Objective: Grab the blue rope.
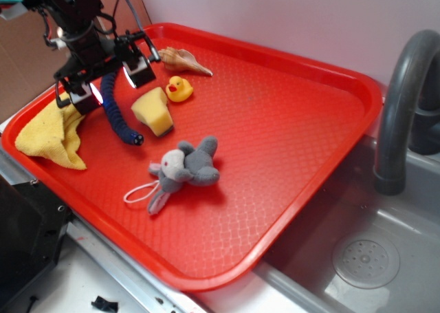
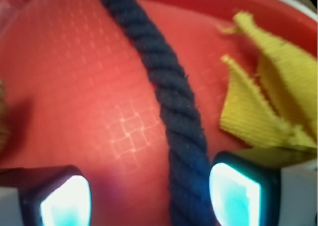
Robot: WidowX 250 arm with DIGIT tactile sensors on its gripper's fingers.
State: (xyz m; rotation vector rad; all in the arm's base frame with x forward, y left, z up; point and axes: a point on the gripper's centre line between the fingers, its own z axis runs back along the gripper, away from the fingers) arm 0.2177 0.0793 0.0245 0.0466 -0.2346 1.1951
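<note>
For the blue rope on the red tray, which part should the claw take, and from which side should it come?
Take the blue rope on its straight upper stretch, not the blunt end near the sponge. Come from above with the open claw astride it, fingers across its length; the wrist view shows the rope running between them, closer to one pad, so centre first.

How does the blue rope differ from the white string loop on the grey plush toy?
The blue rope is thick, dark and braided; the white string loop is thin and pale. The rope runs as one open, curved length with a blunt free end, while the string closes into a small loop fixed to the grey plush toy. The rope passes between the fingers of the open gripper; the string lies apart from it. Both rest on the red tray.
</note>
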